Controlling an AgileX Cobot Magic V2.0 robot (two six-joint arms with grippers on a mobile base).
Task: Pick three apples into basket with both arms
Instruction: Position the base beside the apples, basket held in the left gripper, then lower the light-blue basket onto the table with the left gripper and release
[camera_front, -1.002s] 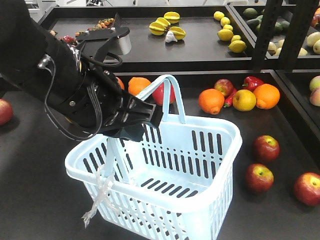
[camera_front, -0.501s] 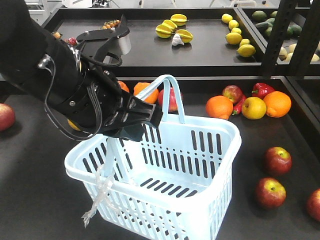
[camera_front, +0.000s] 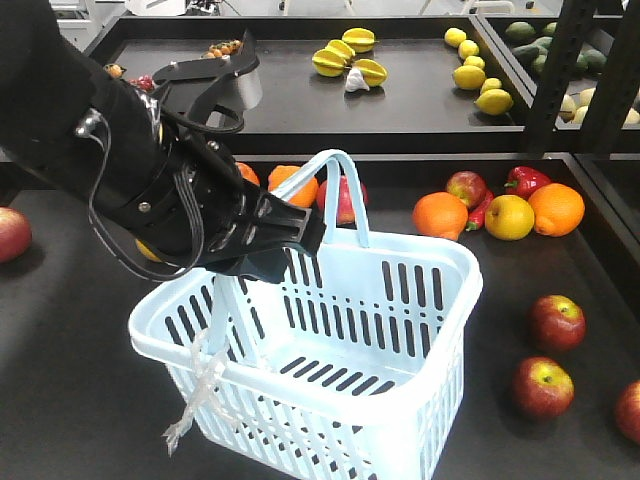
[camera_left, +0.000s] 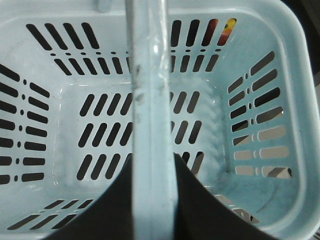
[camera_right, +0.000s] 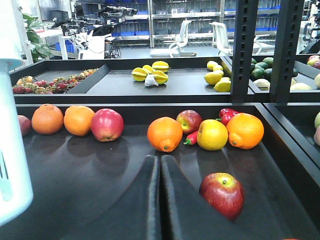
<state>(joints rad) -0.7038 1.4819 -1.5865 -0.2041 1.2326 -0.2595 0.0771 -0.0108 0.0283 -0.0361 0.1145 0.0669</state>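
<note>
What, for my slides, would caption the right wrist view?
Closed right gripper facing a fruit shelf, a red apple just ahead on its right, basket at left.

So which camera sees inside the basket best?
The left wrist view: it looks straight down into the basket, showing its slotted floor with no fruit inside. The front view shows it whole, from one side. The right wrist view catches only an edge.

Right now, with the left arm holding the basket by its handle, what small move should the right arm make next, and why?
Probably open the right tool and ease it forward-right toward the nearest red apple. The basket is empty, the left tool is shut on its handle, and the right tool is shut with nothing in it.
</note>
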